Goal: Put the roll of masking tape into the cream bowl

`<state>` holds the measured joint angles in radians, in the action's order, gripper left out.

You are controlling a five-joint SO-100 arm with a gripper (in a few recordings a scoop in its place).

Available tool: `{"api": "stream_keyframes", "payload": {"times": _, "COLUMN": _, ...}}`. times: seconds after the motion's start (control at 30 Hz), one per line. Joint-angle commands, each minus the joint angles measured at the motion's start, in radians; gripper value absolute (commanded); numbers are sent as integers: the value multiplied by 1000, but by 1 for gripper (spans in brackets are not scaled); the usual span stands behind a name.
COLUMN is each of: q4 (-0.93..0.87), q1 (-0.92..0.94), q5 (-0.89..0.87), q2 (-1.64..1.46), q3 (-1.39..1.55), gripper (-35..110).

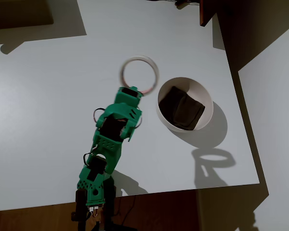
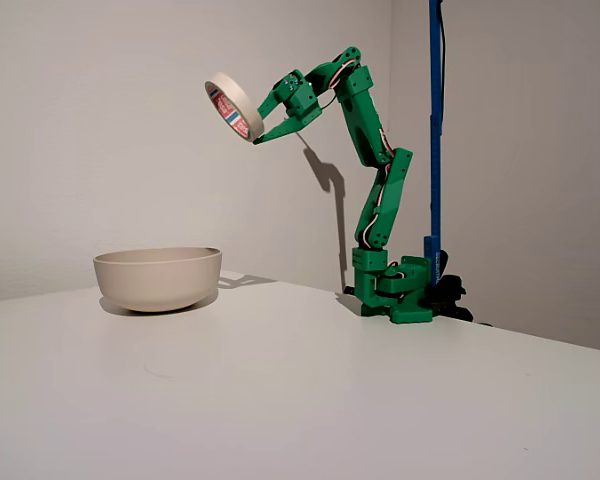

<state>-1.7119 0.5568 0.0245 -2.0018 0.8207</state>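
Clamped by the green gripper (image 2: 260, 135), thin cream ring of masking tape (image 2: 233, 108) hung high, well clear of the smooth round cream bowl (image 2: 158, 277) holding dark cloth (image 1: 182, 109).

Place: a plain indoor room set up as a small robot test spot; whether home or lab cannot be told.
Worktop (image 1: 48, 96): bare white top, wood floor showing past its near edge in the overhead view.
Walls (image 2: 100, 120): blank and white, meeting in a corner behind the arm.
Arm (image 2: 380, 200): green printed parts with open wiring, base sitting on the worktop.
Pole (image 2: 436, 120): blue upright beside the arm's base.
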Motion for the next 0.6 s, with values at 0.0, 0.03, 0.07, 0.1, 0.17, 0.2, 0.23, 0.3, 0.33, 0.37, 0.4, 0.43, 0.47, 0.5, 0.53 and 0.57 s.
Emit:
{"api": "stream_keyframes", "payload": {"times": 0.0, "q4": 72, "q1": 204, "q5": 34, "q2": 17, "q3": -20, "gripper": -8}}
{"api": "stream_keyframes", "payload": {"times": 0.03, "q4": 106, "q1": 247, "q5": 38, "q2": 40, "q3": -20, "gripper": -8}}
{"api": "stream_keyframes", "payload": {"times": 0.07, "q4": 143, "q1": 284, "q5": 43, "q2": 66, "q3": -20, "gripper": -8}}
{"api": "stream_keyframes", "payload": {"times": 0.1, "q4": 183, "q1": 321, "q5": 46, "q2": 94, "q3": -20, "gripper": -8}}
{"api": "stream_keyframes", "payload": {"times": 0.17, "q4": 268, "q1": 383, "q5": 52, "q2": 155, "q3": -21, "gripper": -8}}
{"api": "stream_keyframes", "payload": {"times": 0.2, "q4": 304, "q1": 407, "q5": 57, "q2": 187, "q3": -23, "gripper": -8}}
{"api": "stream_keyframes", "payload": {"times": 0.23, "q4": 334, "q1": 425, "q5": 60, "q2": 216, "q3": -23, "gripper": -8}}
{"api": "stream_keyframes", "payload": {"times": 0.3, "q4": 380, "q1": 456, "q5": 69, "q2": 272, "q3": -23, "gripper": -8}}
{"api": "stream_keyframes", "payload": {"times": 0.33, "q4": 400, "q1": 468, "q5": 72, "q2": 301, "q3": -25, "gripper": -8}}
{"api": "stream_keyframes", "payload": {"times": 0.37, "q4": 422, "q1": 479, "q5": 77, "q2": 330, "q3": -25, "gripper": -8}}
{"api": "stream_keyframes", "payload": {"times": 0.4, "q4": 442, "q1": 488, "q5": 78, "q2": 359, "q3": -26, "gripper": -8}}
{"api": "stream_keyframes", "payload": {"times": 0.43, "q4": 457, "q1": 497, "q5": 81, "q2": 390, "q3": -28, "gripper": -8}}
{"api": "stream_keyframes", "payload": {"times": 0.47, "q4": 466, "q1": 502, "q5": 86, "q2": 420, "q3": -28, "gripper": -8}}
{"api": "stream_keyframes", "payload": {"times": 0.5, "q4": 472, "q1": 505, "q5": 92, "q2": 451, "q3": -29, "gripper": -8}}
{"api": "stream_keyframes", "payload": {"times": 0.53, "q4": 476, "q1": 509, "q5": 100, "q2": 479, "q3": -29, "gripper": -8}}
{"api": "stream_keyframes", "payload": {"times": 0.57, "q4": 476, "q1": 511, "q5": 109, "q2": 505, "q3": -29, "gripper": -8}}
